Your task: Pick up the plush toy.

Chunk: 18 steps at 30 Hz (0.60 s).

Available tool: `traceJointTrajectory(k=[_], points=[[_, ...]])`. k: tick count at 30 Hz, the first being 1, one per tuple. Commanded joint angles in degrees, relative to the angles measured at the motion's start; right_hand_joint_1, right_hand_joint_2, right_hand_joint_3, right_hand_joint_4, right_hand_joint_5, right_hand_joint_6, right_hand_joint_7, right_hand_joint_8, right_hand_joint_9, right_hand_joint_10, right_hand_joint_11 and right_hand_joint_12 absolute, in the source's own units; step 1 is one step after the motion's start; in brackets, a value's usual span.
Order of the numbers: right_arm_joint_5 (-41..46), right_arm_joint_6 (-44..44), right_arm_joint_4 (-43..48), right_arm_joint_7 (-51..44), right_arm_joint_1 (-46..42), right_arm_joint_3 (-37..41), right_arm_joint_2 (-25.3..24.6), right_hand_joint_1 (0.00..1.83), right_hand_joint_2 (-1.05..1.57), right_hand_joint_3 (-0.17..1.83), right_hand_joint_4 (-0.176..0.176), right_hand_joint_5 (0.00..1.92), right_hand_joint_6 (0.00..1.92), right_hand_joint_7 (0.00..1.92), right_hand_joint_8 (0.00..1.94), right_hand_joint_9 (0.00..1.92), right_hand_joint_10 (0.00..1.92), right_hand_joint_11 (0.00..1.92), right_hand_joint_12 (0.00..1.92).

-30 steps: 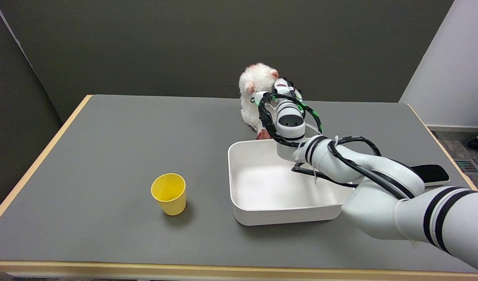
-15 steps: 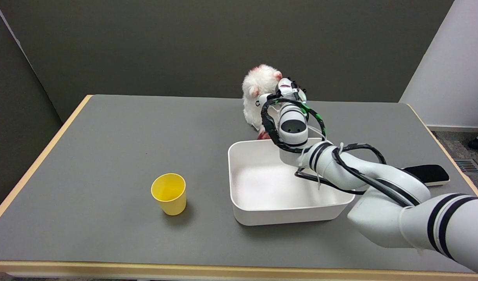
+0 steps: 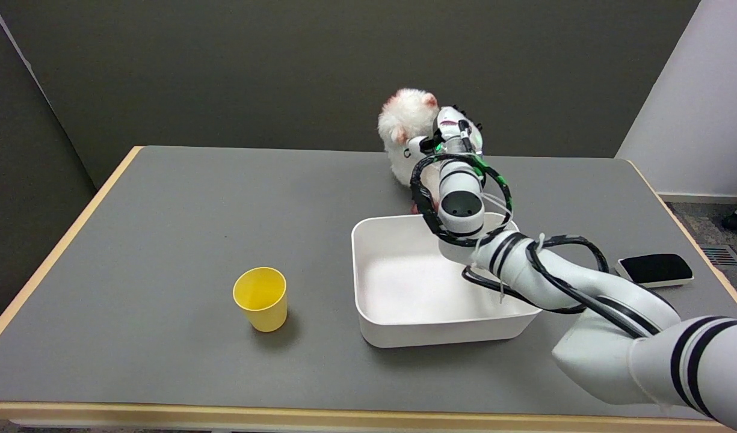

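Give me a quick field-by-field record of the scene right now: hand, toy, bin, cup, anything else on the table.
right hand: wrapped around the plush toy from its right side, holding it
plush toy: white with pink ears and feet, upright beyond the bin's far edge; its lower part is hidden by the arm, so table contact cannot be told
white bin: open, nothing visible inside, forearm crossing over its right part
yellow cup: upright, left of the bin, apart from it
black pad: flat near the table's right edge
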Motion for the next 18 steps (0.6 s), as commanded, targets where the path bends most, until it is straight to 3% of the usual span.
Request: traceJointTrajectory(k=[1,8,11,18], points=[[-12.72,-4.86,30.89,0.08,-13.94,6.06,10.97,1.14,1.14,0.46,-0.176,0.49,1.57,0.7,1.82,0.69,1.51,0.16,1.89],[-18.0,-9.03,43.46,0.08,-22.37,8.13,20.27,1.15,1.14,0.45,-0.176,0.49,1.56,0.72,1.78,0.71,1.5,0.15,1.92],[-23.39,-17.6,47.28,0.12,-27.79,8.85,23.39,1.15,1.13,0.46,-0.176,0.49,1.56,0.72,1.78,0.71,1.49,0.15,1.92],[-35.94,-33.27,55.38,0.24,-38.47,7.54,27.51,1.16,1.13,0.41,-0.176,0.48,1.57,0.78,1.66,0.73,1.38,0.4,1.84]])
